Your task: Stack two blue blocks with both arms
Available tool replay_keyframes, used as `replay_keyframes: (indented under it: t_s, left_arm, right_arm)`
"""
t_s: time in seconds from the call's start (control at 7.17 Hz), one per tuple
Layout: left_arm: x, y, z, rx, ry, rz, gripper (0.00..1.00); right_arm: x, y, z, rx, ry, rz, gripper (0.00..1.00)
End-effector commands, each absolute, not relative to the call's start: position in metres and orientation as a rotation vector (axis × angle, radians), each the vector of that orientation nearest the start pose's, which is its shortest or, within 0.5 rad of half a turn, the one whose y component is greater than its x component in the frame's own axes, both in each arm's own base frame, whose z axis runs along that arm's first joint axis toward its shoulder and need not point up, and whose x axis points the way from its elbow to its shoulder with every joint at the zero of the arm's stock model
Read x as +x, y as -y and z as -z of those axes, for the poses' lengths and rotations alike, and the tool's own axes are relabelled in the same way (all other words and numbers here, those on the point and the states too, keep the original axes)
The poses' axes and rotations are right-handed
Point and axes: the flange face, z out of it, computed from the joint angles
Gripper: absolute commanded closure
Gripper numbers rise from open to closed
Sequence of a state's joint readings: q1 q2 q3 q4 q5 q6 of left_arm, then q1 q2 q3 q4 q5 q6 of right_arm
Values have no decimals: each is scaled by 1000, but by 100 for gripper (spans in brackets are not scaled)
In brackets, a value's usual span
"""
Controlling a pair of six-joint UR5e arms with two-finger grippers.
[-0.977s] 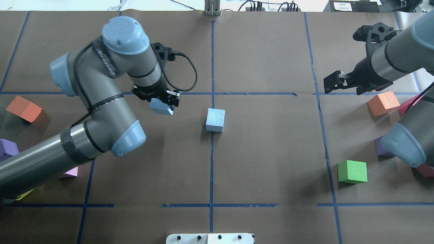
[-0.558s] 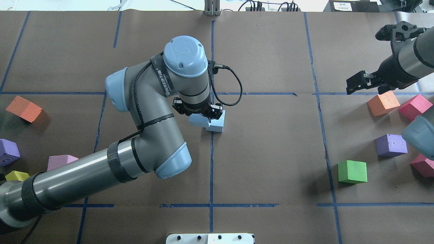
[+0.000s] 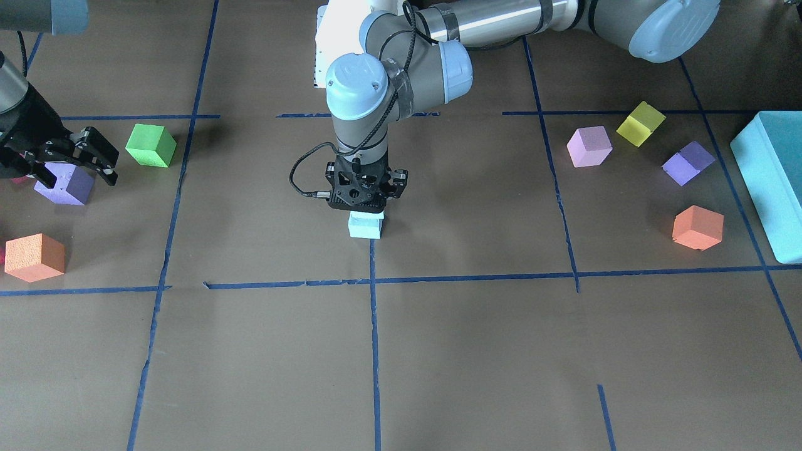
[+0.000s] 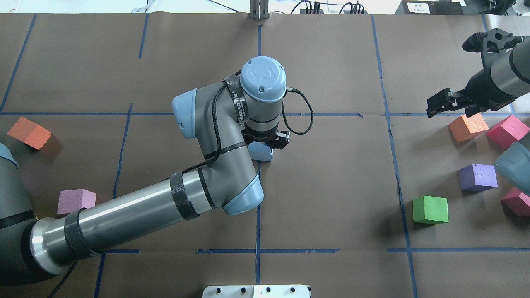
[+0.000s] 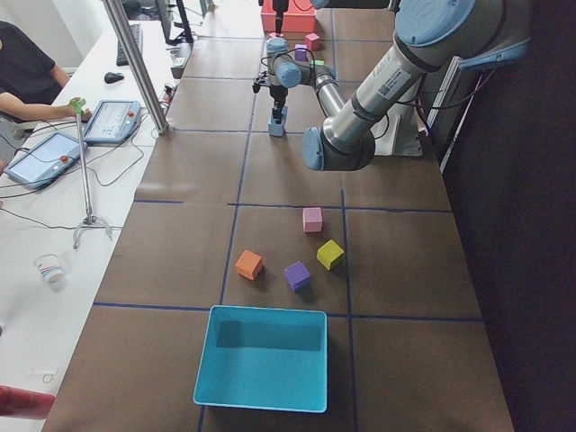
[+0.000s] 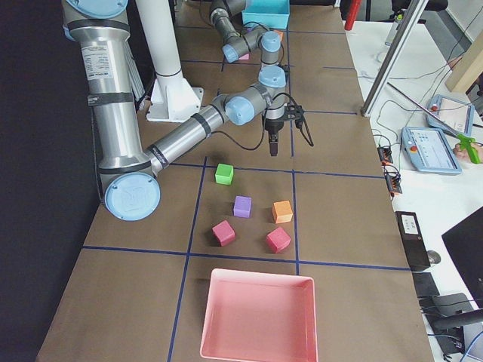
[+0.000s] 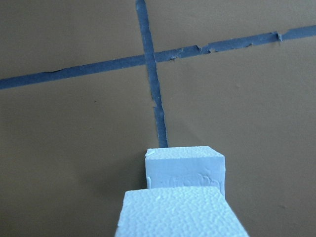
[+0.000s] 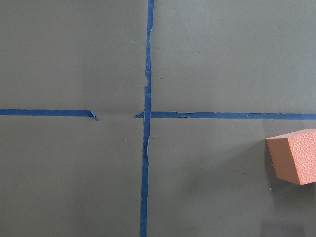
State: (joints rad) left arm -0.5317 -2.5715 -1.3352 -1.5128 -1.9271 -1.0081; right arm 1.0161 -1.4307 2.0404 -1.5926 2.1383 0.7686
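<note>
My left gripper is shut on one pale blue block and holds it directly over the second blue block, which sits on the table's centre line. In the left wrist view the lower block shows just beyond the held one. I cannot tell whether the two touch. In the overhead view only a corner of blue shows under the left wrist. My right gripper is open and empty at the far right, just beyond an orange cube.
Green, purple and pink cubes lie on the right. An orange cube and a lilac cube lie on the left. A teal box and a pink tray stand at the table's ends.
My left arm has swung right with the blue block, from beside the centre block to right over it. My right arm has drawn back to the right.
</note>
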Motion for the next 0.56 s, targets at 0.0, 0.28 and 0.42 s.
replay_keyframes:
  t_s: [0.0, 0.28, 0.42]
  left_arm:
    - [622, 479, -120, 79, -783, -161, 81]
    - [622, 481, -121, 90, -778, -185, 81]
    - [624, 482, -125, 82, -771, -177, 81]
  right_arm:
    - [-201, 476, -374, 111, 784, -36, 0]
    - [-201, 476, -375, 110, 783, -36, 0]
    - [-202, 475, -375, 109, 783, -35, 0]
